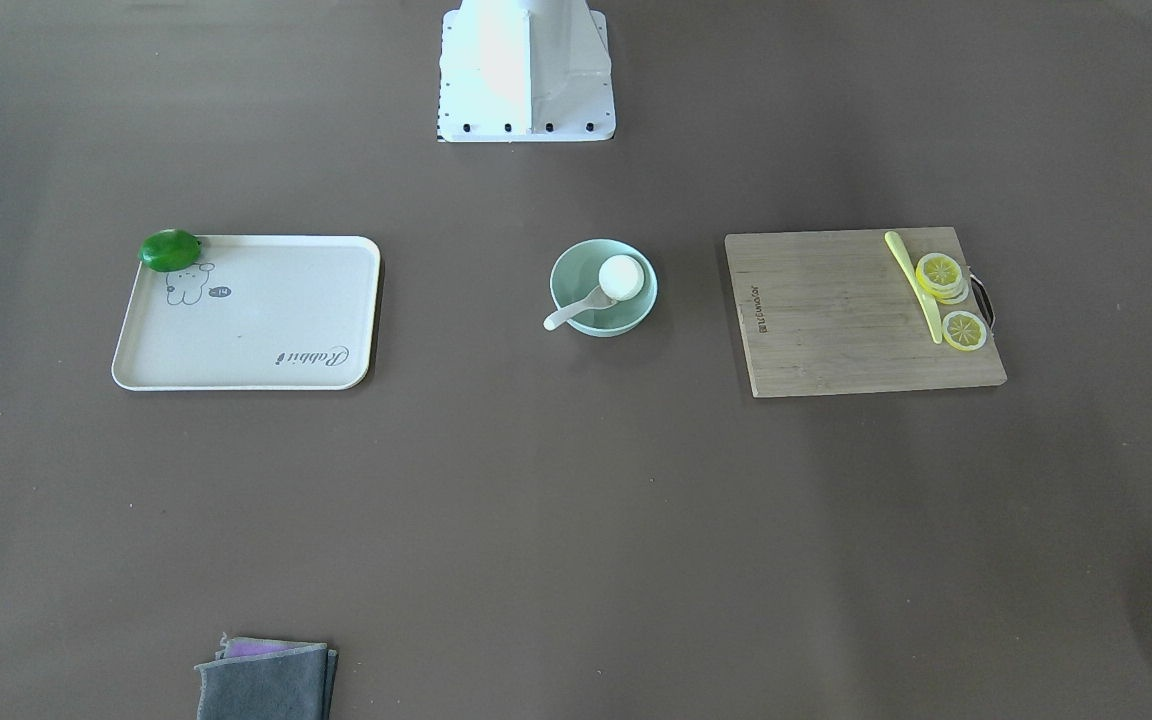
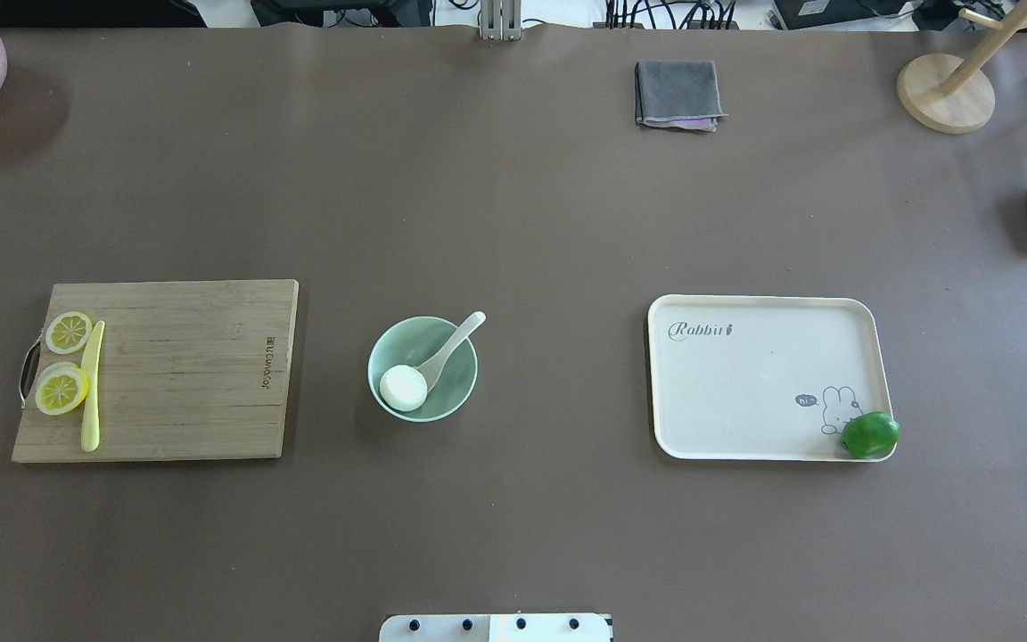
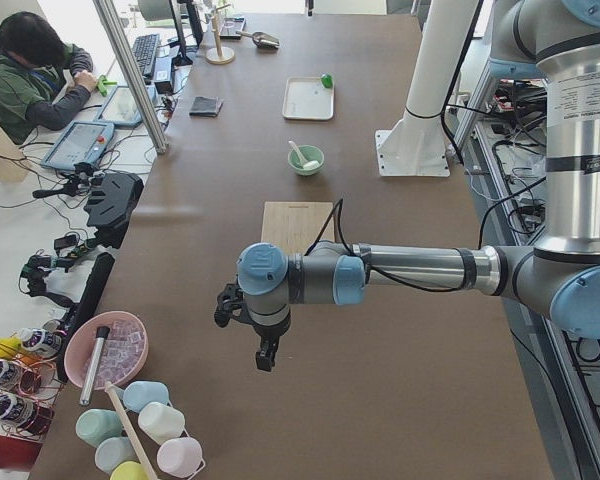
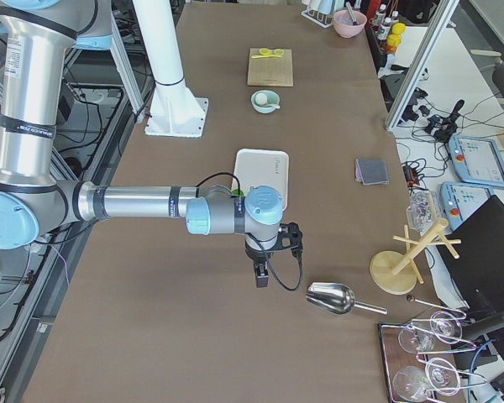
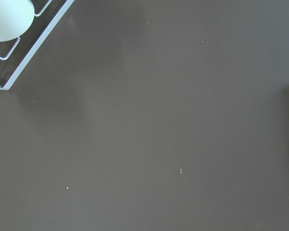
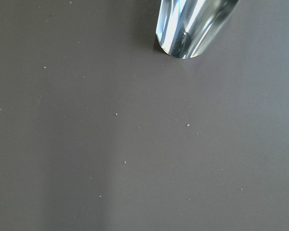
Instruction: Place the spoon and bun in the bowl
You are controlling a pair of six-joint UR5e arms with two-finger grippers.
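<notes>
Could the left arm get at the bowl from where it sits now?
Probably yes. The left pincer hangs above the table, and only the flat cutting board lies between it and the bowl. Nothing tall stands in the way.

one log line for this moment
bun in bowl | spoon in bowl, handle over rim | left gripper, right gripper away from bowl, state unclear

bowl (image 2: 453, 393) well apart from cutting board (image 2: 176, 374) and tray (image 2: 745, 397), spoon (image 2: 447, 349) handle jutting over its rim
</notes>
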